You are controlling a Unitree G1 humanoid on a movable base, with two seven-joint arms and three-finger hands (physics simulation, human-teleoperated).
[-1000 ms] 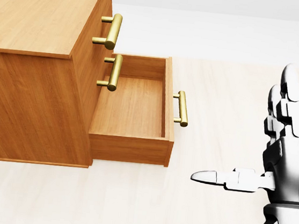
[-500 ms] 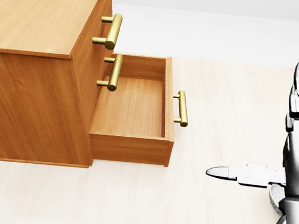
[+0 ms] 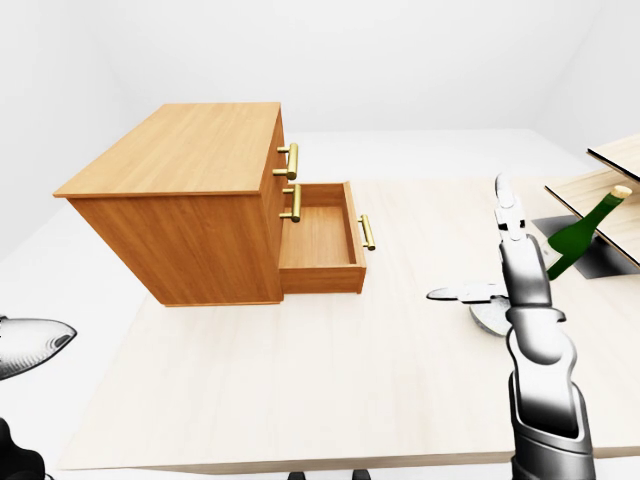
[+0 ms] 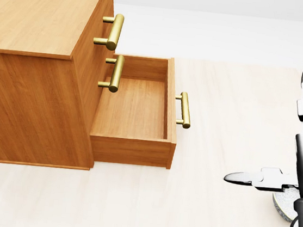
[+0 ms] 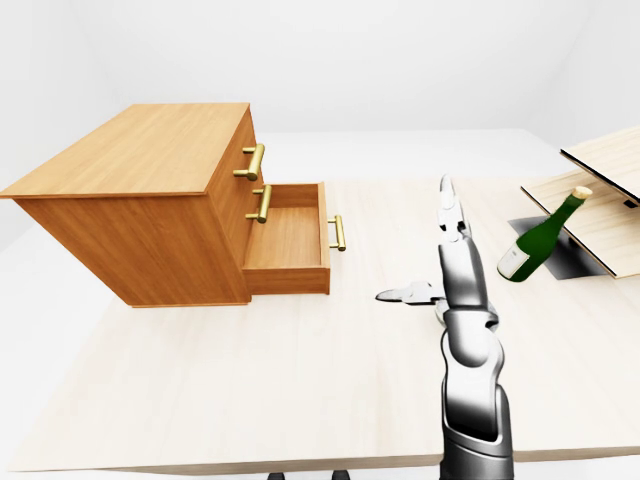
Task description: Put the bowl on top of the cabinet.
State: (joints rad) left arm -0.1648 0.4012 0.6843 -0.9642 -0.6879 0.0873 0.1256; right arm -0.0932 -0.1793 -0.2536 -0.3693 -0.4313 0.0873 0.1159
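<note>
The bowl sits on the table directly below the right hand, tucked under the thumb and against the wrist. Only a grey, speckled crescent of its rim and wall shows past the forearm, and in the right-eye view the arm hides it almost entirely. From that sliver it appears to be a small, rigid, shallow dish, likely stoneware or metal. I judge it light enough for one hand, but hard-walled and smooth, so it could slide or tip out of a loose pinch. The rim seems the best hold, thumb inside and two fingers outside on the near wall. Cupping it from the side would be the alternative, though the wall looks low for that.

The right hand is spread and holds nothing, with fingers straight up and the thumb pointing sideways toward the cabinet.

The cabinet stands well apart on the thumb side, its flat wooden top bare, and its lower drawer is pulled open toward the hand. On the hand's other side, near it, a green wine bottle leans.

The left hand shows only a fingertip at the left-eye view's lower left edge, so I cannot tell its state.
</note>
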